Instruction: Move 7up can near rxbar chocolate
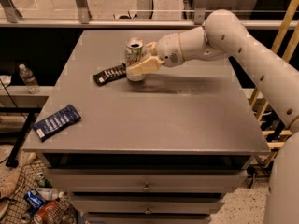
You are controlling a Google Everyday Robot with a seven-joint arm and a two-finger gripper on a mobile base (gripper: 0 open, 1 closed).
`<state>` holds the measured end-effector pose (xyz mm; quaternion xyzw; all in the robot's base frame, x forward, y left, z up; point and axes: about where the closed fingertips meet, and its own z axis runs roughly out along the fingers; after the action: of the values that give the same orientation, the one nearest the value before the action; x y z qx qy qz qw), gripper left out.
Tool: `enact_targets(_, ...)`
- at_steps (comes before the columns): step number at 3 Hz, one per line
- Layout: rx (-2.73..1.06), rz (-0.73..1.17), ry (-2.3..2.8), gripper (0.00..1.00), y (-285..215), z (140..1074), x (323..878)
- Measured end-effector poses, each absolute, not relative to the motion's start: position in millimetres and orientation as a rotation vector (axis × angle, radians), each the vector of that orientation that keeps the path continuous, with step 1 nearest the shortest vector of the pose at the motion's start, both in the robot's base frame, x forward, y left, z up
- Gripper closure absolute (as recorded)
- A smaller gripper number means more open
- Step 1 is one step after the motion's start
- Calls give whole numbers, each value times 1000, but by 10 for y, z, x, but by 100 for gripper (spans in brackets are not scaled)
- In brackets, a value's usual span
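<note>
The hand [138, 59] grasps the upright 7up can [133, 51]. The can is just beside the right end of the rxbar chocolate [110, 74], which lies flat on the desk [154, 120].

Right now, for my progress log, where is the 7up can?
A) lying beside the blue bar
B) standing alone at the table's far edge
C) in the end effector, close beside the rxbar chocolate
C: the end effector grips the 7up can upright, close beside the rxbar chocolate and far from the blue bar.
</note>
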<state>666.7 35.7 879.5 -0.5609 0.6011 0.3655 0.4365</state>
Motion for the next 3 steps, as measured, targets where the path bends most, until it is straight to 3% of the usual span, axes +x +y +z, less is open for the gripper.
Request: enact_targets(3, -1400, 972, 1508, 100, 457, 8651, 6574)
